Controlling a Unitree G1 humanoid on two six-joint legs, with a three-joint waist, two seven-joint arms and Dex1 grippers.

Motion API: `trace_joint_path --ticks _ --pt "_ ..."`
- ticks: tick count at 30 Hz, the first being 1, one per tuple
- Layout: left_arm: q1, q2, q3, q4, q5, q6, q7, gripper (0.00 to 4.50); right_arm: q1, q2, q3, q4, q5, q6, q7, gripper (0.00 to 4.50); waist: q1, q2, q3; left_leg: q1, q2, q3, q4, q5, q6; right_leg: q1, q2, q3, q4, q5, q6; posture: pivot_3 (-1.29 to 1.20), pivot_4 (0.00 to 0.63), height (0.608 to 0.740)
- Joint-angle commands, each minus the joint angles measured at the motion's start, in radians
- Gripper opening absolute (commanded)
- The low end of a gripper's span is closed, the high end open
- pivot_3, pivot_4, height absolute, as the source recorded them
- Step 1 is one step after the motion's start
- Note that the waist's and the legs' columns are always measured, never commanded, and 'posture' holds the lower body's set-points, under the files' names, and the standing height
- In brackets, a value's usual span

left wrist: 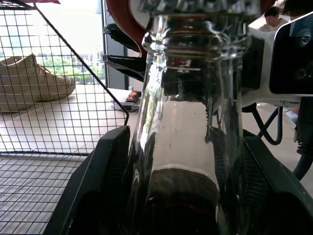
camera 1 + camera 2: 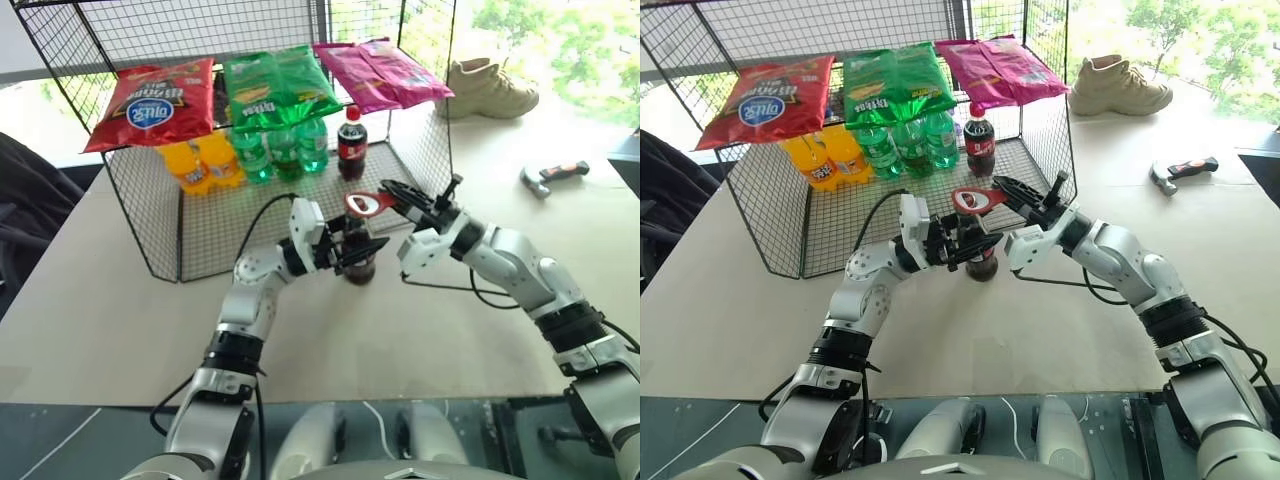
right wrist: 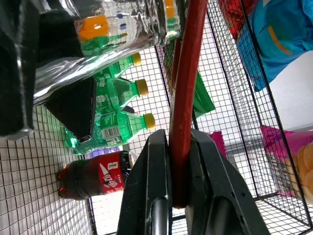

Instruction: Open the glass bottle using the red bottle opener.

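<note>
Mock shop corner in a bright indoor test space

A wire shelf (image 2: 180,240) at twelve o'clock holds snack bags (image 2: 152,102) and soft-drink bottles (image 2: 285,150); shoe (image 2: 490,88) and hammer (image 2: 553,177) at two o'clock.

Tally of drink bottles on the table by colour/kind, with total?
Green plastic bottles: 3
Orange plastic bottles: 2
Plastic cola bottle with red cap: 1
Glass bottle, clamped in the left gripper: 1
Total: 7

The pale bench (image 2: 120,320) carried a wire rack (image 2: 200,235), a shoe (image 2: 490,88), a hammer (image 2: 552,176), and the glass bottle (image 2: 359,262).
</note>
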Motion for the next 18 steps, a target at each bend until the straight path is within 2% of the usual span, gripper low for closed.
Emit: trace_joint_path --ticks 1,18 --pt "0.005 -0.008 -0.021 -0.006 0.017 -0.006 0.005 2.32 -0.035 -0.026 0.012 0.014 -0.059 -0.010 0.000 0.00 0.000 0.000 0.000 0.000 0.000 0.000 0.000 0.000 0.000 0.000 0.000 0.000 0.000 0.000 0.000 0.00 0.150 0.740" --pt "0.008 -0.016 -0.034 -0.021 0.017 0.009 0.020 2.32 -0.105 -0.075 0.003 0.051 -0.082 -0.037 -0.035 0.00 0.008 0.000 0.001 0.000 0.000 -0.001 0.000 0.000 0.000 0.000 0.000 -0.001 -0.001 0.000 0.000 0.00 0.150 0.740"
